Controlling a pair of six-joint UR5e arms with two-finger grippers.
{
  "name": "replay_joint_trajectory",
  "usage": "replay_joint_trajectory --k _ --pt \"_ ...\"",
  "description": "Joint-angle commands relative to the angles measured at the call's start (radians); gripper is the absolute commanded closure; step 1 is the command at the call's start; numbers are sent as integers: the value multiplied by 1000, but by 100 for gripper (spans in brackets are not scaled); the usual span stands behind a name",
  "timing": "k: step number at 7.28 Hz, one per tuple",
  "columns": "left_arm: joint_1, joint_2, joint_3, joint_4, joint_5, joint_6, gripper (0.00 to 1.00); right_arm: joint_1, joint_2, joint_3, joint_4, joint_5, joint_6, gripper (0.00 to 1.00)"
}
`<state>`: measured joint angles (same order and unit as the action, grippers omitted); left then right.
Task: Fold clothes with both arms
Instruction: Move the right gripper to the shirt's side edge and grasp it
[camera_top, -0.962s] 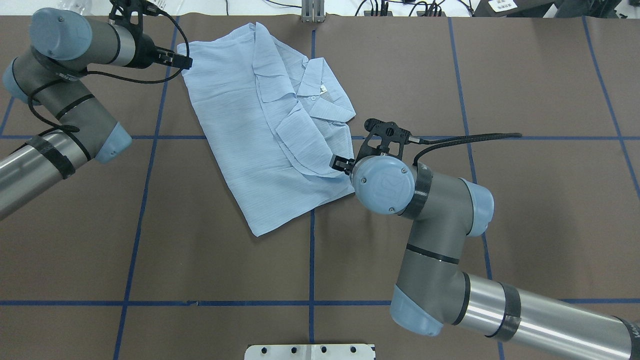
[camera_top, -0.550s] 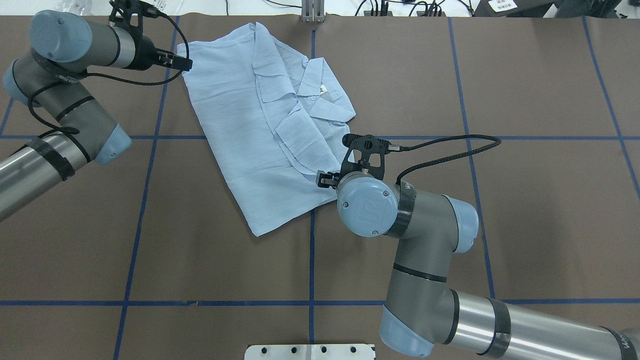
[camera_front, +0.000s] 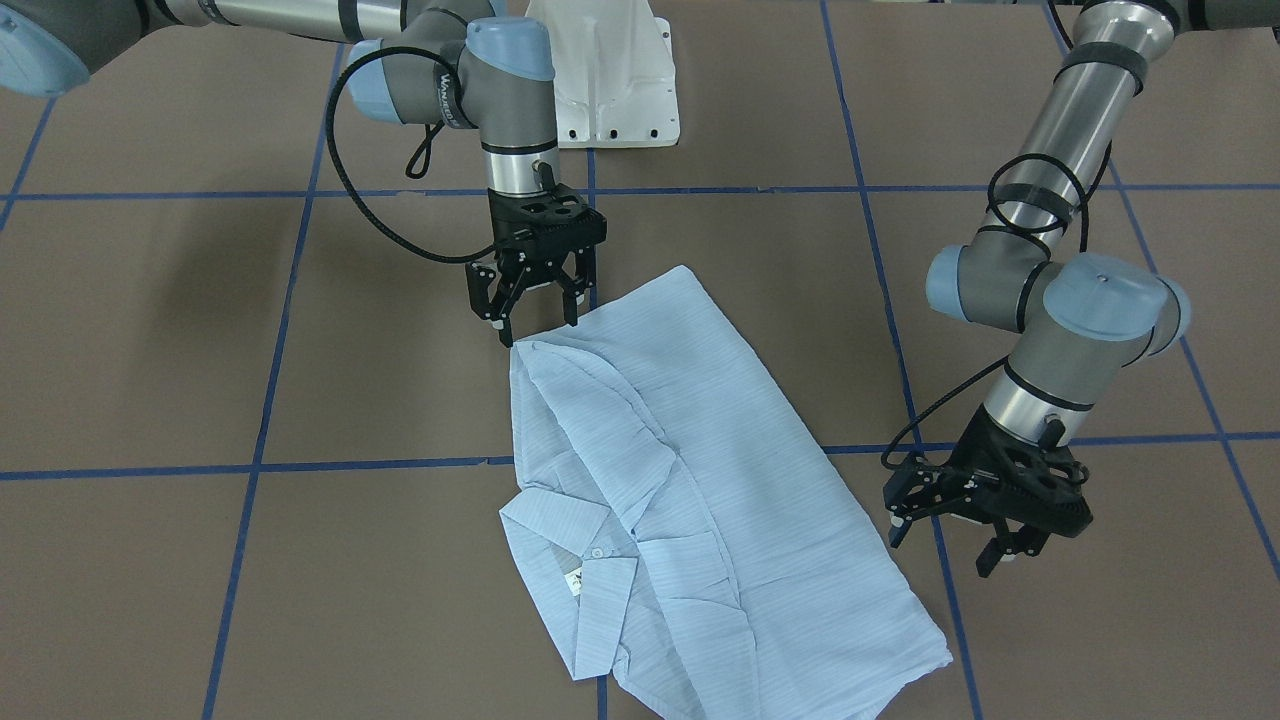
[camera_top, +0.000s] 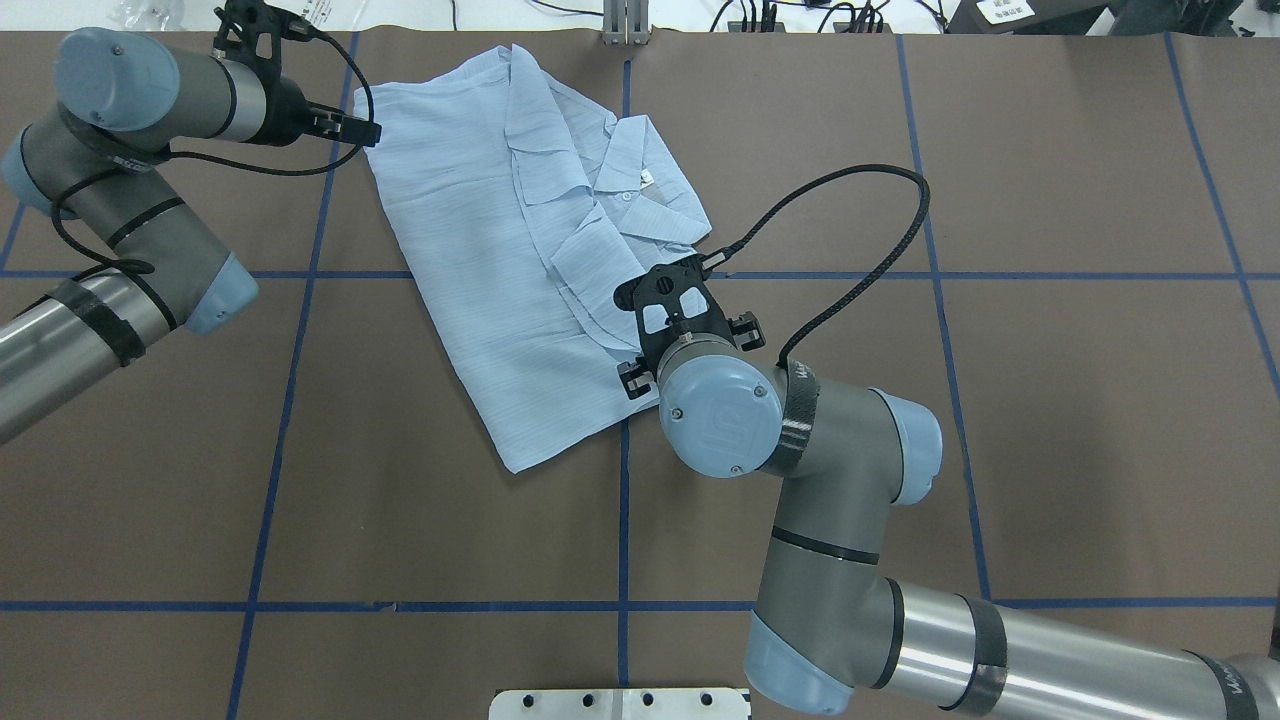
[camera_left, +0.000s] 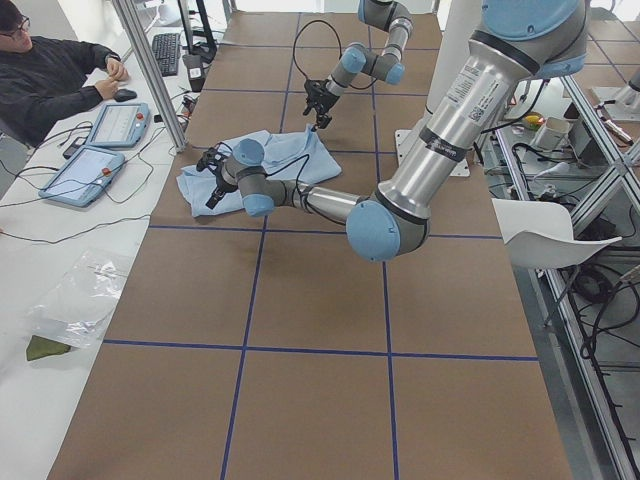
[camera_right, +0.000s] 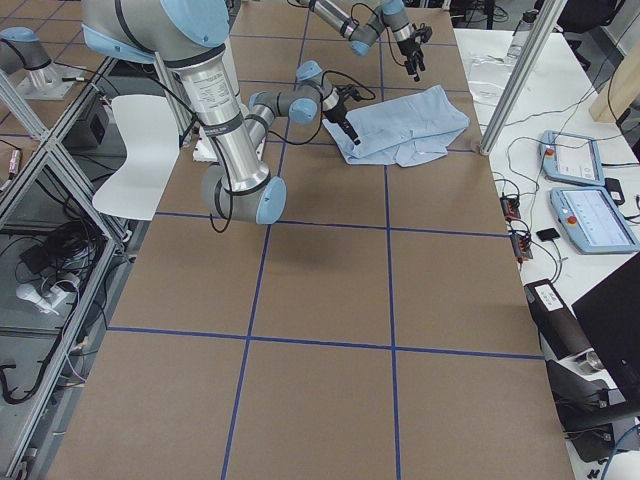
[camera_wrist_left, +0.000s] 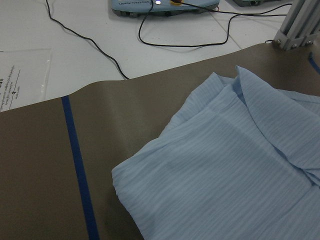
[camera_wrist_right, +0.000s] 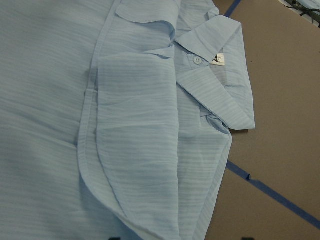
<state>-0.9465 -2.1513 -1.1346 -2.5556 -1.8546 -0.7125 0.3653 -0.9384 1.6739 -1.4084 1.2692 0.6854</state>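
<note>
In the front-facing view, the shirt (camera_front: 720, 470) is lying folded lengthwise on the brown table (camera_front: 200, 350), collar end away from the robot. The cloth is looking thin, finely striped and softly creased. The right gripper (camera_front: 537, 315) is hanging over the near corner with its jaws spread, holding nothing. The left gripper (camera_front: 945, 545) is hovering just beside the long edge, equally spread and empty.

In the overhead view, the shirt is sitting diagonally across the blue tape lines (camera_top: 290, 400), so uneven pulls from the 2 arms would likely be skewing the fold.

In the left wrist view, a rounded, layered corner is showing. Pinching only the top layer would probably be peeling it open.

In the right wrist view, a loose curved flap (camera_wrist_right: 140, 130) is lying beside the pointed collar (camera_wrist_right: 225, 40), the label (camera_wrist_right: 218, 59) and 1 white button (camera_wrist_right: 196, 59). A descending finger may be snagging that flap.
</note>
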Motion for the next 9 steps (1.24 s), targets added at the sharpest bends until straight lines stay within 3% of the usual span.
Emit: replay_joint_trajectory --k 1,2,4,6,9 --pt "0 10 -4 0 0 -1 0 -2 4 -61 55 -5 -93 22" --pt "0 10 -5 0 0 -1 0 -2 6 -88 89 -5 -95 36" --pt "0 10 -8 0 0 -4 0 0 19 -80 98 -4 -81 100" --pt "0 10 -10 0 0 -22 0 6 15 -76 159 1 -73 100" --pt "2 16 -16 0 0 -21 0 9 -11 -54 161 2 40 100"
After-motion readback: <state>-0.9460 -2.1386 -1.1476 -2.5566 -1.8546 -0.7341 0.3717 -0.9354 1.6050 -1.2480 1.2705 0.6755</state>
